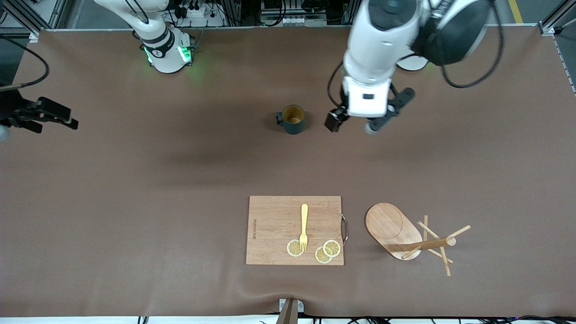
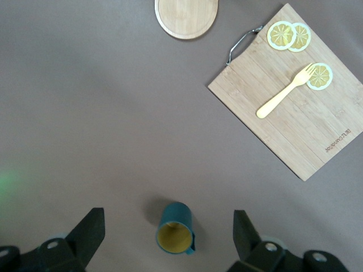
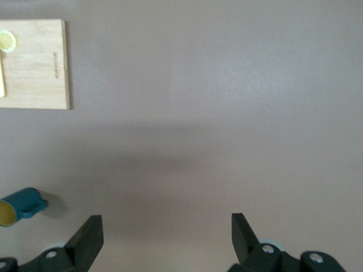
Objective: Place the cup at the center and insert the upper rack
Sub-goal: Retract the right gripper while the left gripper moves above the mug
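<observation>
The cup [image 1: 292,119], a dark teal mug with a tan-yellow inside, stands upright on the brown table, farther from the front camera than the cutting board. My left gripper [image 1: 353,124] hangs open in the air just beside the cup, toward the left arm's end. In the left wrist view the cup [image 2: 176,228] shows below and between the spread fingers [image 2: 88,232], untouched. The upper rack [image 1: 405,234], a wooden mug tree, stands upright beside the board; its oval base [image 2: 187,17] shows in the left wrist view. My right gripper [image 1: 54,121] waits open at the right arm's end of the table.
A rectangular wooden cutting board [image 1: 294,229] with a metal handle carries a yellow fork [image 1: 304,225] and three lemon slices [image 1: 324,249]. The right wrist view shows the cup [image 3: 20,205] off to one side and a corner of the board [image 3: 34,65].
</observation>
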Motion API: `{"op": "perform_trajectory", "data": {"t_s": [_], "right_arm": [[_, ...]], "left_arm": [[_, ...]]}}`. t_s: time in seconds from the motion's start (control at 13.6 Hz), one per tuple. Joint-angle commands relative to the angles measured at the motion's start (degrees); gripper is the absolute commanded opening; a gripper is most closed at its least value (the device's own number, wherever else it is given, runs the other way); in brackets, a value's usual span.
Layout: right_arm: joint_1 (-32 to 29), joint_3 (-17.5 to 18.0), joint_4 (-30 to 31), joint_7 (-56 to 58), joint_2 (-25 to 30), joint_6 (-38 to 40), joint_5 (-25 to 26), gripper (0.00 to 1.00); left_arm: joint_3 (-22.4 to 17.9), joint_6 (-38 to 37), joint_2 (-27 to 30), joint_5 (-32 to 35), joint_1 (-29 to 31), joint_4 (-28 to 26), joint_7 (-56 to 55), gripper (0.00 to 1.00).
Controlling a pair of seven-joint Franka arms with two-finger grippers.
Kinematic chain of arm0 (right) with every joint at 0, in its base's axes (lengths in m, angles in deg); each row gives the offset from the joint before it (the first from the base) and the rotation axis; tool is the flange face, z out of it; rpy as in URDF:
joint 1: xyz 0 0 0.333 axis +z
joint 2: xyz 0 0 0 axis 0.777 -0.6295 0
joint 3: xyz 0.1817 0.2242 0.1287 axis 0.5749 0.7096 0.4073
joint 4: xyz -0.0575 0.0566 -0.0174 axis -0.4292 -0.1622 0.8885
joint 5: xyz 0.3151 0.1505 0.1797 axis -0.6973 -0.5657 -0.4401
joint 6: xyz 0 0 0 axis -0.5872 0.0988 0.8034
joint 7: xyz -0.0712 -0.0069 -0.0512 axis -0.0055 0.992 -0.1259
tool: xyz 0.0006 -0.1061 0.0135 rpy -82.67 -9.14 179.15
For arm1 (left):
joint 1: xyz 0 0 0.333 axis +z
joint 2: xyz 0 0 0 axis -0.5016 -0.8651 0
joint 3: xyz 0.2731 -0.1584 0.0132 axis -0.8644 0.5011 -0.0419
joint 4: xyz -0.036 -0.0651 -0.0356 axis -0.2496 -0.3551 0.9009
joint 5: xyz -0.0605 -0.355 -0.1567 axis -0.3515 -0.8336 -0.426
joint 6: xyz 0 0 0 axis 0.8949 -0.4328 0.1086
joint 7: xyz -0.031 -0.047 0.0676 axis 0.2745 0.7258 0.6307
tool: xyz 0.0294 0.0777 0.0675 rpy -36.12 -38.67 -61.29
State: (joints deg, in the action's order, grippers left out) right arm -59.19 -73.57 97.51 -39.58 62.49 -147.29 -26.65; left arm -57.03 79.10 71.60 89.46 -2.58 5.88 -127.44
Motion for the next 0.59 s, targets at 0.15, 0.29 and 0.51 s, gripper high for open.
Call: {"op": "perform_trajectory", "data": {"t_s": [0.15, 0.29, 0.51], "right_arm": [[-1.81, 1.08, 2.17, 1.75, 0.31, -3.46, 5.43, 1.00], [-1.90, 1.08, 2.17, 1.83, 0.22, -3.64, 5.96, 1.00], [-1.90, 1.08, 2.17, 4.46, 0.13, -5.03, 6.66, 1.00]], "left_arm": [[-1.29, -1.17, -4.82, 7.95, -12.10, 3.11, -13.10, 1.00], [-1.55, -1.70, -7.63, 11.56, -18.17, 3.54, -20.30, 1.00], [-1.90, -3.71, -13.60, 18.07, -26.52, 5.82, -29.81, 1.00]]}}
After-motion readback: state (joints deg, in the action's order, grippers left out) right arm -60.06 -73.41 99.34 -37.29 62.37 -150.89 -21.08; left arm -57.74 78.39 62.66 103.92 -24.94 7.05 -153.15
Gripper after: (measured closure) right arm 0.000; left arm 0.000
